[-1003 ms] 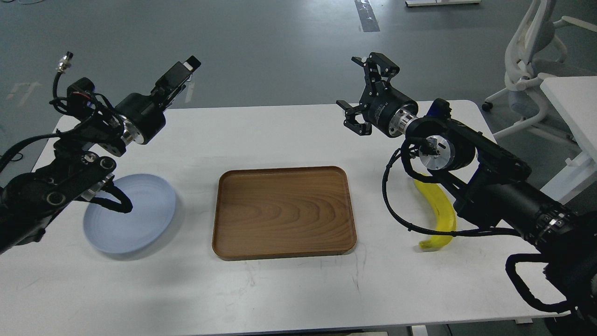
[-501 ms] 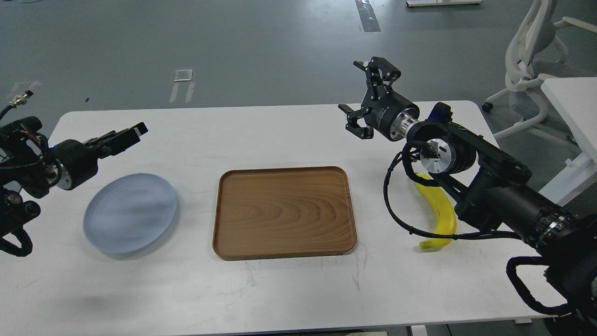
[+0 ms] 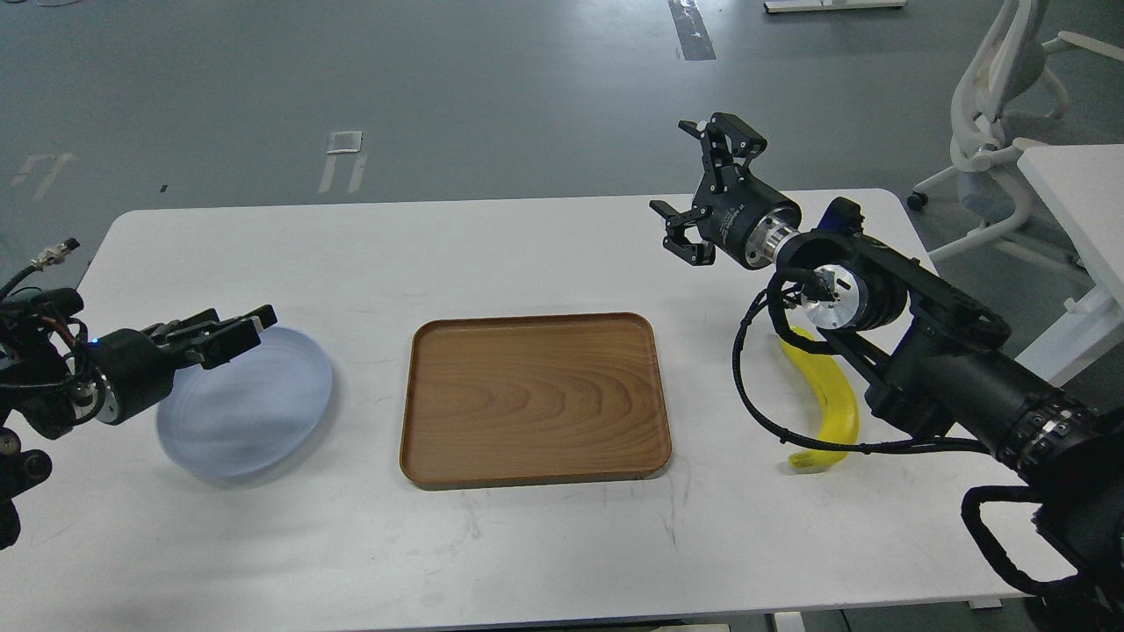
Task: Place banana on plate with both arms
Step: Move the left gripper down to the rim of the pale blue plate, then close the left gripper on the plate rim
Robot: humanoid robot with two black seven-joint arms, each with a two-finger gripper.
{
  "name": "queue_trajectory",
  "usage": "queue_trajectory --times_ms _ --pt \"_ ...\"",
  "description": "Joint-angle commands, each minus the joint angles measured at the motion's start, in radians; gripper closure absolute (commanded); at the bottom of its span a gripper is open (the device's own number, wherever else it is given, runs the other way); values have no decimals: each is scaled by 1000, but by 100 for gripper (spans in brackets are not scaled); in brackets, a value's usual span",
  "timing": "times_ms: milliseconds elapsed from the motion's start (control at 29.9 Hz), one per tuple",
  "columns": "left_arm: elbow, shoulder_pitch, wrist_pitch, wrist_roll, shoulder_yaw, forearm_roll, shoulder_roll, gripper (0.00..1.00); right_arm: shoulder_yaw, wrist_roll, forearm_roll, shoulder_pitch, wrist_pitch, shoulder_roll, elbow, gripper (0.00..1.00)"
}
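The yellow banana [image 3: 832, 402] lies on the white table at the right, its upper end hidden behind my right arm. The pale blue plate [image 3: 255, 412] sits at the left of the table. My left gripper [image 3: 235, 333] hovers low over the plate's far-left rim and points right; it is dark and seen side-on, so its fingers cannot be told apart. My right gripper [image 3: 698, 189] is open and empty, raised above the table's back right, up and to the left of the banana.
A brown wooden tray [image 3: 536, 456] lies empty in the middle of the table [image 3: 527, 544], between plate and banana. A white office chair [image 3: 1001, 88] and a second white table [image 3: 1080, 193] stand off to the right.
My left arm has swung down and back from high over the table's back left to low over the plate's rim. My right gripper has drifted slightly right, still open.
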Motion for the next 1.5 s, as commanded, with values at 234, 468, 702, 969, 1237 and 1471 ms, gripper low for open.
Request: queue_trajectory --times_ms 234,468,702,969,1237,1471 --pt "120 54 11 -8 4 -2 -13 5 2 0 1 -6 0 0 1 0" --pt "125 111 30 -8 4 -2 -15 12 3 0 1 -7 0 0 1 0" --pt "192 146 76 -11 4 0 -59 12 6 0 1 -7 0 -5 0 0" --pt "207 152 80 -24 4 -2 -61 13 8 0 1 -7 2 -5 1 0" --pt "224 165 80 -24 4 -2 -76 16 6 0 1 -9 2 -6 0 0" --pt "252 165 79 -24 4 -3 -78 18 6 0 1 -9 2 -11 0 0"
